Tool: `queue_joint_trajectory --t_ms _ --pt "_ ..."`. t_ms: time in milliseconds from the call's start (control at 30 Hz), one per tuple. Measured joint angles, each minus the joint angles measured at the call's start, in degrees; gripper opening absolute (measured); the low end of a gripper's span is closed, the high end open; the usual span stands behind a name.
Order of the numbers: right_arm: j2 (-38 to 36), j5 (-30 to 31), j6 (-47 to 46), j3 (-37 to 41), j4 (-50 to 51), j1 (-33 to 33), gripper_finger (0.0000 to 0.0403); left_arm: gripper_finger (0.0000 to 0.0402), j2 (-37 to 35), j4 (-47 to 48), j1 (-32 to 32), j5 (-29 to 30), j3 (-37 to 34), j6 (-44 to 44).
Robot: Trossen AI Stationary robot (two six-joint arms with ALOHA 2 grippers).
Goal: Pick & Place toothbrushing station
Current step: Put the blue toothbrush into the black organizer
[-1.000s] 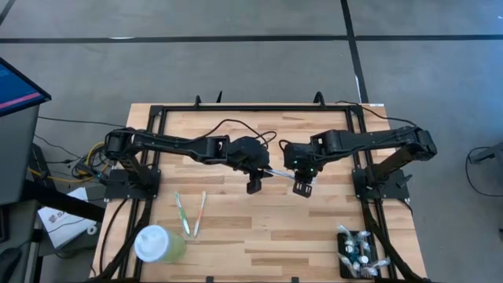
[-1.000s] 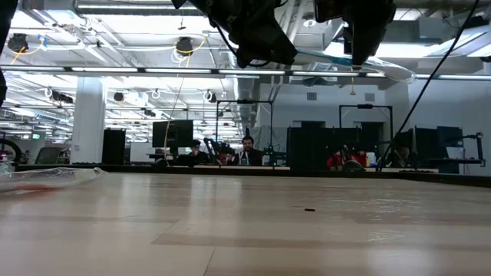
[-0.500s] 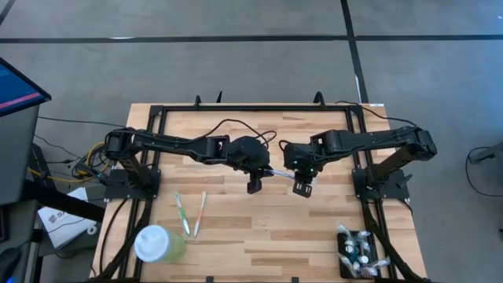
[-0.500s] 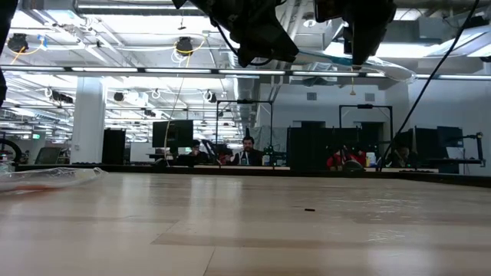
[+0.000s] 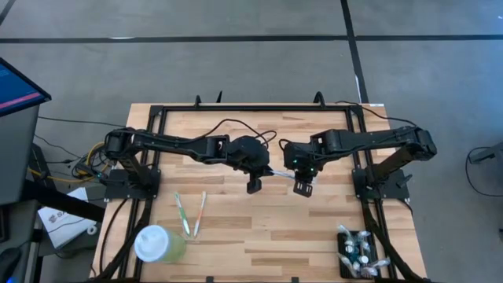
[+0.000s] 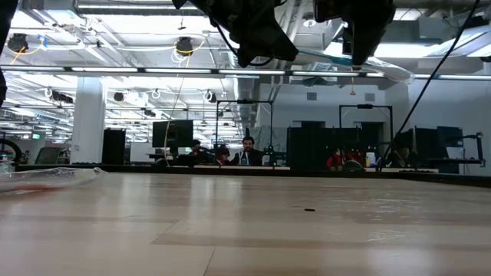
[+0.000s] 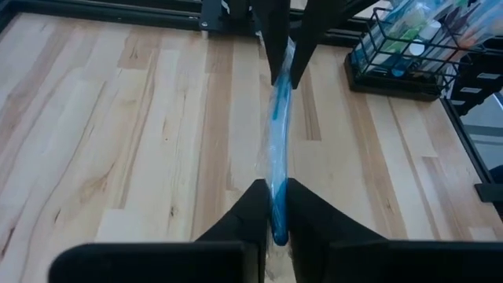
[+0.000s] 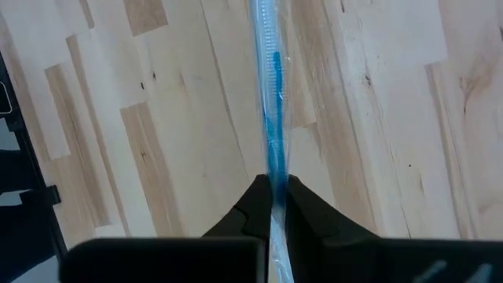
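Closing since before, left pincer [image 7: 273,206] joins right pincer [image 8: 273,196] in clamping wrapped toothbrush [image 7: 278,134].

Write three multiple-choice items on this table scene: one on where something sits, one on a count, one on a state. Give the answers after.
1. Where on the table is the black wire basket?
A. At the front corner on the right arm's side
B. In the middle, under both grippers
C. Beside the green cup

2. How many wrapped toothbrushes lie flat on the wood near the green cup?
A. None
B. Two
C. Five

3. What is happening to the blue wrapped toothbrush?
A. It lies loose on the table
B. It stands in the basket
C. It is pinched at both ends, one gripper on each

Answers: 1 A, the high view shows it at that corner. 2 B, a pair lies side by side just above the cup in the high view. 3 C, the left gripper and right gripper are each shut on it, above the table.
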State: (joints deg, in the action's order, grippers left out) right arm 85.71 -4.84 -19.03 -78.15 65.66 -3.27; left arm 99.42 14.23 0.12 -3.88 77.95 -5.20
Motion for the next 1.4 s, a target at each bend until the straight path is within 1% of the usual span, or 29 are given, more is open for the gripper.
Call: queue_joint_trajectory --t_ms 100,167,267,367,467,600,767,933,1067,1200,1267,1400 --pt "0.0 0.07 0.04 0.0 -0.43 0.04 0.0032 0.0019 -0.04 0.23 0.0 -0.04 0.0 -0.18" --pt "0.0 0.33 0.85 -0.19 -1.67 0.04 0.0057 0.0013 -0.04 0.25 -0.04 -0.11 0.0 -0.37" --pt "0.04 0.42 2.66 -1.64 -0.96 0.09 0.0104 0.0013 -0.04 0.25 -0.07 -0.17 0.0 -1.93" --pt "0.04 0.42 4.9 -4.9 -0.93 0.75 0.0153 0.0013 -0.04 0.38 -0.07 -0.2 0.0 -3.14" --pt "0.04 0.39 6.0 -9.46 0.13 2.42 0.0194 0.0013 -0.04 0.46 -0.05 -0.91 0.0 -4.91" --pt "0.04 0.44 7.56 -16.72 1.46 4.8 0.0225 0.0013 -0.04 0.49 -0.04 -1.05 0.0 -7.5" --pt "-0.72 0.32 9.97 -25.9 2.36 6.81 0.0231 0.0013 -0.04 0.23 -0.04 -1.01 0.0 -10.5" --pt "-2.16 0.26 13.05 -32.84 3.82 8.51 0.0218 0.0013 -0.04 -1.16 -0.04 -0.96 0.0 -12.21" --pt "-6.11 0.19 11.43 -34.37 3.98 9.33 0.0202 0.0013 -0.72 -2.08 -0.64 -0.64 0.0 -13.68" --pt "-10.72 0.47 8.99 -34.16 3.75 9.5 0.0185 0.0013 -2.62 -5.93 -1.89 0.29 -0.69 -14.76" --pt "-12.86 1.05 7.88 -34.16 3.74 9.49 0.0177 0.0013 -4.08 -10.55 -2.39 1.34 -1.99 -15.97" --pt "-16.29 1.88 6.08 -34.12 2.28 9.49 0.0165 0.0013 -8.37 -18.46 -2.24 3.69 -6.92 -18.91"
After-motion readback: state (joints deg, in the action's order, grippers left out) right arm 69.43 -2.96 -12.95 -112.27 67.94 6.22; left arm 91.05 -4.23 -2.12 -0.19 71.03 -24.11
